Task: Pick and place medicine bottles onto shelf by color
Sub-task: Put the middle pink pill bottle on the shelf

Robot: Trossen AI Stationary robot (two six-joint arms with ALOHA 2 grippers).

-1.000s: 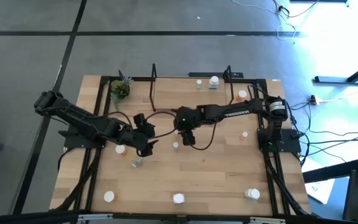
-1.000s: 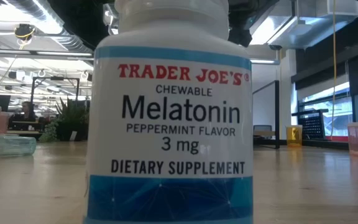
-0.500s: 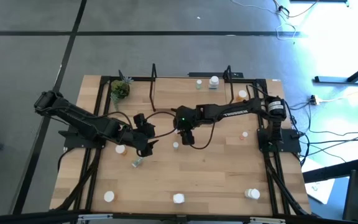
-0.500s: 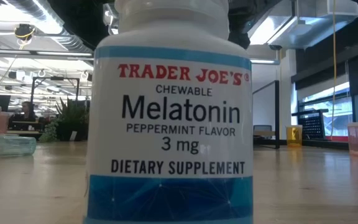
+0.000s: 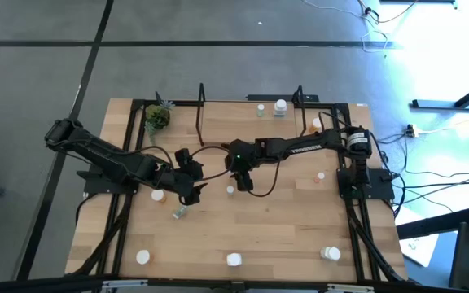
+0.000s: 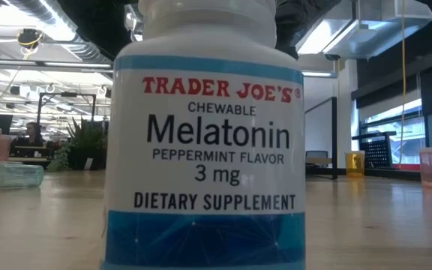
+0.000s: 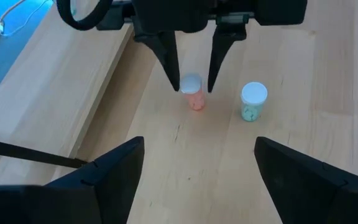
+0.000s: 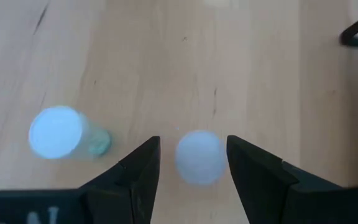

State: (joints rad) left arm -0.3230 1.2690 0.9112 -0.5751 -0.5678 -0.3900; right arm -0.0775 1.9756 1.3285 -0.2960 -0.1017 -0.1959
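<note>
My right gripper (image 5: 242, 182) is open at mid-table and points down. Its fingers stand on either side of a small upright orange bottle with a white cap (image 7: 192, 93), without touching it; the cap also shows in the right wrist view (image 8: 199, 157). A pale green bottle (image 7: 252, 101) stands just beside it on the table (image 5: 230, 190). My left gripper (image 5: 192, 190) is open and empty, a little to the left, facing the right gripper. The shelf (image 5: 247, 126) stands at the far edge with two bottles (image 5: 280, 106) on it.
More bottles stand along the near edge (image 5: 142, 257) (image 5: 234, 260) (image 5: 330, 254), one beside my left gripper (image 5: 157, 195), and one lies on its side (image 5: 179, 213). A potted plant (image 5: 157, 116) stands far left. A large white melatonin bottle (image 6: 205, 142) fills the low view.
My right gripper has shifted a little toward the table's left edge, staying open above the orange bottle. The bottles have not moved.
</note>
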